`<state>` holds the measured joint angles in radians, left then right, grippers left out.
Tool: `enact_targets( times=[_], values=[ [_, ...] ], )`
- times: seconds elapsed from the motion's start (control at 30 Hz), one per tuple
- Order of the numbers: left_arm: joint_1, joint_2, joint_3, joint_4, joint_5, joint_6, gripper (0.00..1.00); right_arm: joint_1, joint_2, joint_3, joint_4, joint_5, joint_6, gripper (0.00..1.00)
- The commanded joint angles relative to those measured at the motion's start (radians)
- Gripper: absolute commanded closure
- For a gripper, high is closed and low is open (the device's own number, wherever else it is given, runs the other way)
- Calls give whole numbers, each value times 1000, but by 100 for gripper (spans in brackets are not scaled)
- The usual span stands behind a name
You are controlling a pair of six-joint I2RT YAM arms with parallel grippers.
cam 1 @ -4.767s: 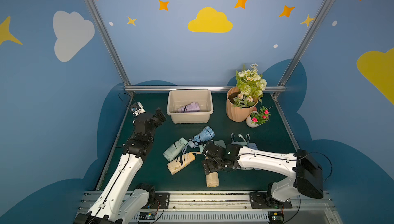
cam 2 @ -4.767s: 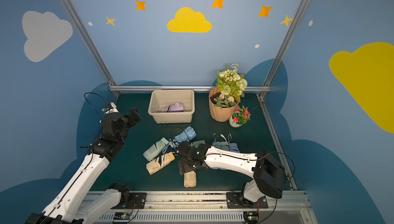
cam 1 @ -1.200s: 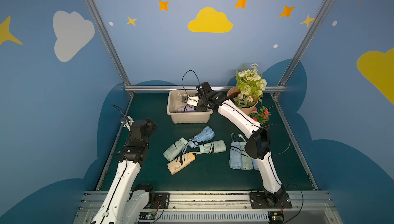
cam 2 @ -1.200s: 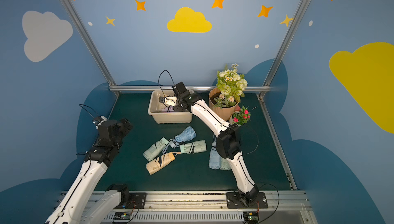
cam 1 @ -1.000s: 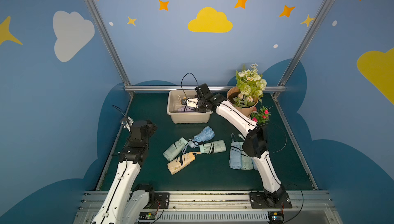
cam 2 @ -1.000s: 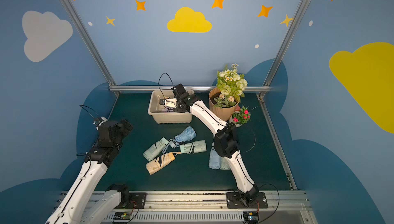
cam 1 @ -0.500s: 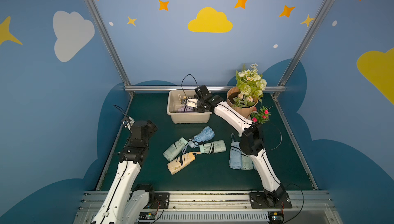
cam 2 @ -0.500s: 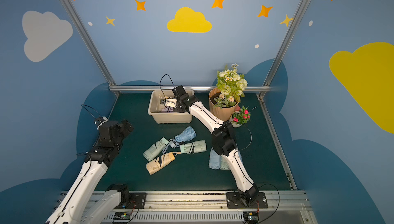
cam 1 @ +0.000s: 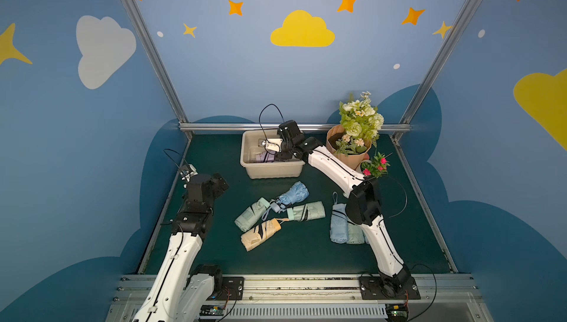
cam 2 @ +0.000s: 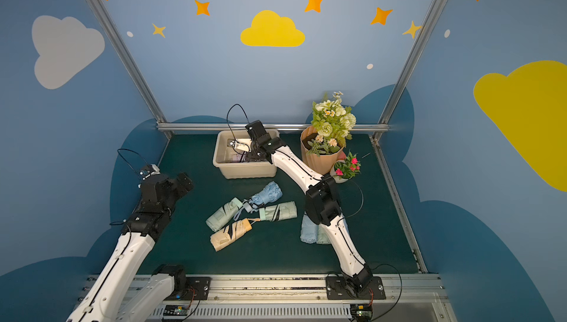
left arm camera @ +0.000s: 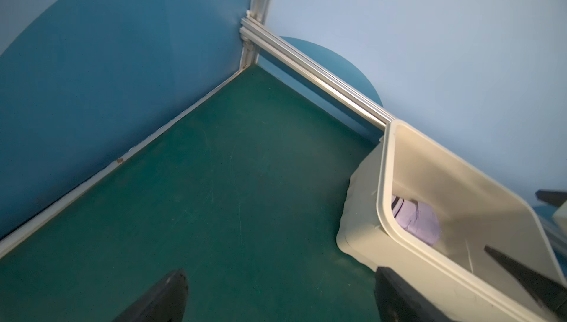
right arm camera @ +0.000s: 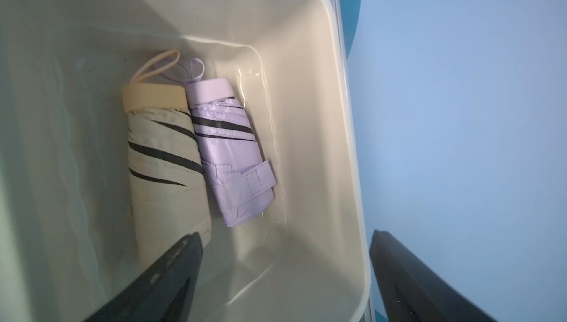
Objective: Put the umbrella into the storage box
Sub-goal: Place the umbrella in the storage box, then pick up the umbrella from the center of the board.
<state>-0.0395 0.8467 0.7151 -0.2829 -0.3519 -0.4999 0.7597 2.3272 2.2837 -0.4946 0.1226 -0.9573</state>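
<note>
Left gripper (left arm camera: 279, 288): jaws wide apart, empty, over bare mat (left arm camera: 214, 182) near the storage box's (cam 1: 276, 172) left end.
Mat stock: several loose umbrellas (cam 1: 260, 234) still lie mid-table, well apart from the box.
Change: a second ago the right gripper (right arm camera: 285, 237) was clamped over the box; now its jaws stand apart with nothing between them.
Meaning: the release looks done, so this item counts as delivered; the arm is due to withdraw.
Cream umbrella (right arm camera: 165, 167): flat on the box floor, touching the lilac umbrella (right arm camera: 233, 151) side by side.
Fingertip contact: one tip overlaps its canopy end; cannot tell.
Long axis: along the box's length, parallel to the back rim.
Pointing: handle cap and loop toward the left end wall, away from the gripper.
</note>
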Motion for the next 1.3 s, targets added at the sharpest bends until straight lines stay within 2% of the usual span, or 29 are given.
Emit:
enact_targets(
  times=[0.0,0.13,0.3,0.5,0.6,0.7,0.83,1.07,1.27],
  values=[
    [3,22,41,60,131,231,0,30,-186,-95,106,-4,104,9],
    [-5,64,79,44,271,452,0,68,-364,-344,246,14,235,10],
    [-13,81,73,-17,411,653,0,127,-540,-600,325,97,378,11],
    [-40,151,82,-200,563,838,0,191,-717,-890,452,166,551,13],
    [-86,179,84,-246,562,868,0,226,-789,-1027,545,197,661,13],
    [-160,222,96,-310,560,926,0,248,-832,-1085,523,221,768,13],
    [-276,296,102,-394,459,1004,0,269,-888,-1126,471,273,800,13],
    [-305,347,97,-420,420,1025,0,271,-1002,-1209,420,360,831,13],
    [-316,412,107,-414,353,1021,0,271,-1067,-1257,385,354,881,13]
  ],
)
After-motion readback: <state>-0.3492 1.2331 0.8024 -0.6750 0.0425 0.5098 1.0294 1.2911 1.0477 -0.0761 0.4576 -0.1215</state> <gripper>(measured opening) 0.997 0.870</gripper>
